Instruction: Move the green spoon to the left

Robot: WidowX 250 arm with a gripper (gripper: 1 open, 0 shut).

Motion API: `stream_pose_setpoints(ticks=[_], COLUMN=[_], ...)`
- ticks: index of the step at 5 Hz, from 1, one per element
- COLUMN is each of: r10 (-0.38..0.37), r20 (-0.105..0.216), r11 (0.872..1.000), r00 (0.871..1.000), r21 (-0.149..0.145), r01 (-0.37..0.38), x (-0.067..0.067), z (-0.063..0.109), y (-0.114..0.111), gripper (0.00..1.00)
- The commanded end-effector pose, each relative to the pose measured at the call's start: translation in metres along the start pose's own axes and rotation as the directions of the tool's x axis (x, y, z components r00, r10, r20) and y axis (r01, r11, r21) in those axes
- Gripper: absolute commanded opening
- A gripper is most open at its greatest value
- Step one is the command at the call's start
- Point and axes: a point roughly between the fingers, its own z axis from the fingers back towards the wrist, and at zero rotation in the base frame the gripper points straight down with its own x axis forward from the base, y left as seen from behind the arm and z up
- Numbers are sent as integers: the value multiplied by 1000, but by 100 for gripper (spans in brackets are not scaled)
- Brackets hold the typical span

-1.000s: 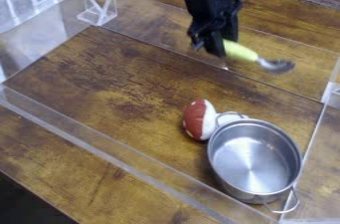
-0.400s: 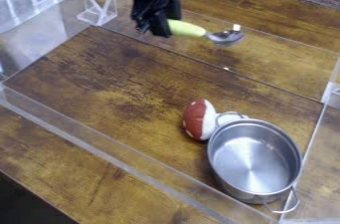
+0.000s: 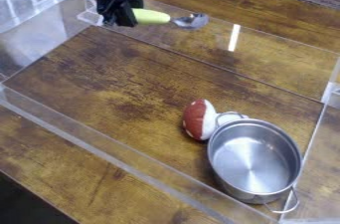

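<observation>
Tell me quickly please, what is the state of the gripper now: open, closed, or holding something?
Gripper: closed on the handle of the green spoon, which it holds in the air above the table.

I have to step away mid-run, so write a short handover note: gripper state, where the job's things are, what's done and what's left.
Gripper: shut on the green spoon's thick yellow-green handle, small silver bowl pointing right, carried above the wooden table at far left.
Other things: round steel pot near right, red-and-white rounded object touching its left side; neither involved.
Done: spoon picked up and carried left from the far right.
Left: lower it, release, withdraw.
</observation>
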Motion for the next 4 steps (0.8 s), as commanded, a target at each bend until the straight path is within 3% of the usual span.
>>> stream_pose_setpoints(ticks=[1, 3, 4], r10=[10, 18, 43], r20=[18, 43, 64], r11=[995, 994, 993], r00=[1000, 999, 997], r21=[-101, -106, -113], r01=[-8, -13, -35], x=[17, 31, 51], z=[20, 3, -1], y=[-16, -16, -10], gripper=[0, 0, 0])
